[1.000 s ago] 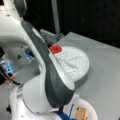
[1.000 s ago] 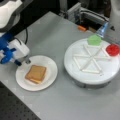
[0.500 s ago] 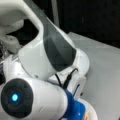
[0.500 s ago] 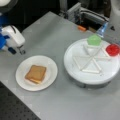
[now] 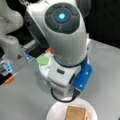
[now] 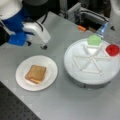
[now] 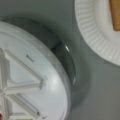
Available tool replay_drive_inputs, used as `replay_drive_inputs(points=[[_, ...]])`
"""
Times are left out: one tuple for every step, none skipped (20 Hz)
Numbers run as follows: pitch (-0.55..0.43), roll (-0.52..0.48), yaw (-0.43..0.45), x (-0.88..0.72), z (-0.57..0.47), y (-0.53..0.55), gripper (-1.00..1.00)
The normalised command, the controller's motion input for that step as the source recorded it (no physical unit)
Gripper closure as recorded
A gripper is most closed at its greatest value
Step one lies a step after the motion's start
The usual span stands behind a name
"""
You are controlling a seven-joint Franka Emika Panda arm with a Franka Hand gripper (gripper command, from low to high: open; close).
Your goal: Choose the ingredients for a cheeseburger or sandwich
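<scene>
Bread (image 6: 36, 74) on plate (image 6: 51, 65) — lettuce (image 6: 94, 40), red disc (image 6: 112, 49) in tray (image 6: 75, 50).

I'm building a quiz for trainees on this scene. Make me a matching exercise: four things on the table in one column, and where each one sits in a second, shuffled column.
Things:
1. tan bread square
2. green lettuce piece
3. red disc
4. small orange block

Places:
A. on the white divided round tray, at the tray's right edge in a front view
B. on the grey table, beyond the tray
C. on the white paper plate
D. on the tray's far rim

Pairs: 1-C, 2-D, 3-A, 4-B
</scene>
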Motion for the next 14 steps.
replay_drive_inputs(points=[[-0.317,-0.465,-0.117,-1.00,-0.04,0.61,-1.00],[-0.349,-0.444,-0.130,-1.00,-0.07,0.51,-1.00],[-0.366,-0.417,-0.143,-1.00,-0.11,0.42,-1.00],[-0.375,-0.383,-0.144,-1.00,-0.13,0.39,-1.00],[-0.392,-0.351,-0.156,-1.00,-0.14,0.31,-1.00],[-0.372,-0.310,-0.157,-0.98,-0.13,0.25,-1.00],[-0.362,-0.275,-0.149,-0.90,-0.13,0.19,-1.00],[-0.315,-0.274,-0.159,-0.82,-0.11,0.13,-1.00],[-0.296,-0.264,-0.167,-0.75,-0.09,0.10,-1.00],[-0.281,-0.246,-0.155,-0.64,-0.08,0.07,-1.00],[-0.269,-0.243,-0.149,-0.53,-0.07,0.05,-1.00],[-0.275,-0.232,-0.154,-0.41,-0.08,0.05,-1.00],[-0.271,-0.214,-0.159,-0.29,-0.11,0.07,-1.00],[-0.278,-0.200,-0.156,-0.20,-0.15,0.09,-1.00]])
